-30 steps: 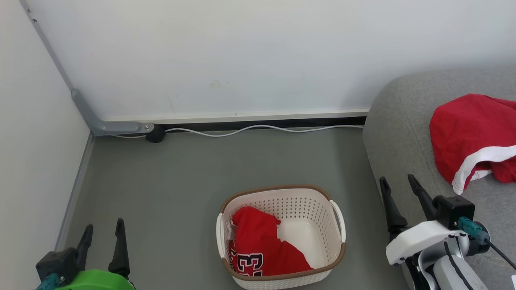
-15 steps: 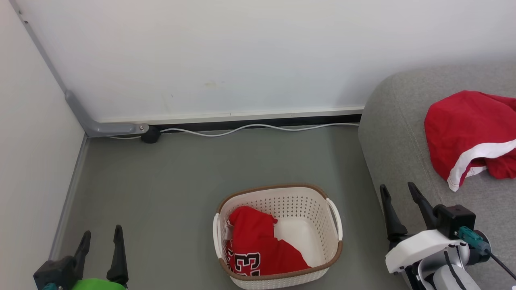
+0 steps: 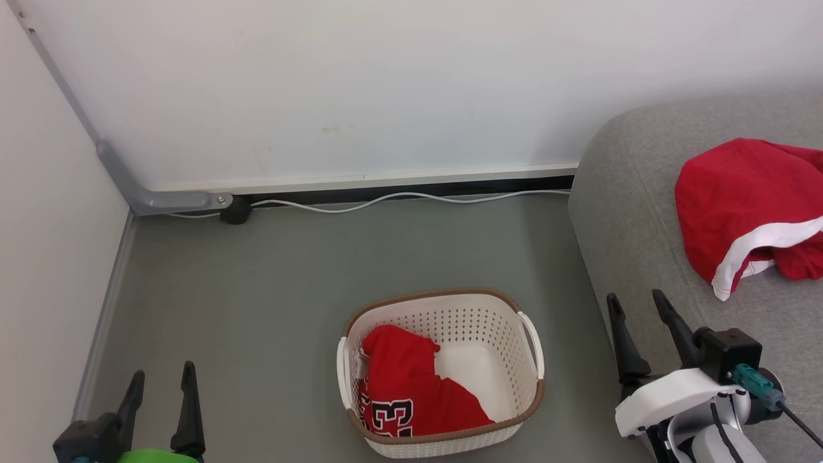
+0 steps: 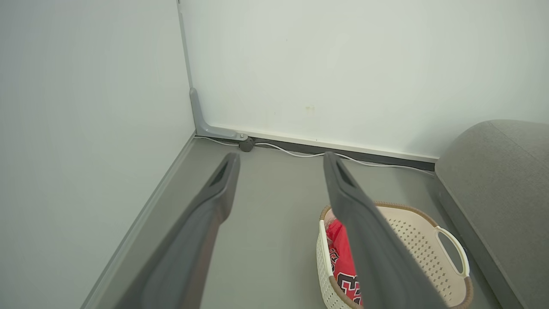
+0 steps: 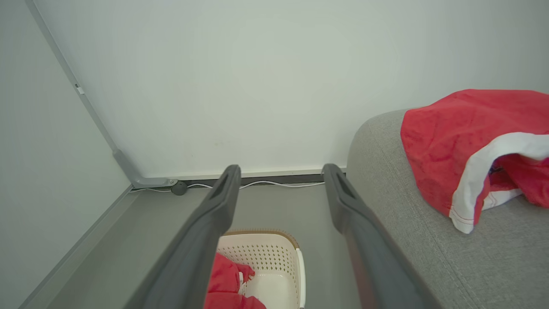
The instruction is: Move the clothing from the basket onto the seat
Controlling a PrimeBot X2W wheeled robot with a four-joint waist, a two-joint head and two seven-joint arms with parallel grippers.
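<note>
- The left gripper (image 3: pixel 163 373) and the right gripper (image 3: pixel 634 297) both stand spread and empty
- I see the jersey (image 3: pixel 411 395) bunched against the left wall of the basket (image 3: pixel 443 297), with its long axis running from the far left corner to the near rim
- The other red garment (image 3: pixel 739 199) lies on the sofa (image 3: pixel 636 212)
- The jersey lies between my grippers, ahead and below, and I judge the right gripper slightly nearer

Red jersey (image 3: pixel 411 392), blk/wht "23"; cream basket (image 3: pixel 476 321).
</note>
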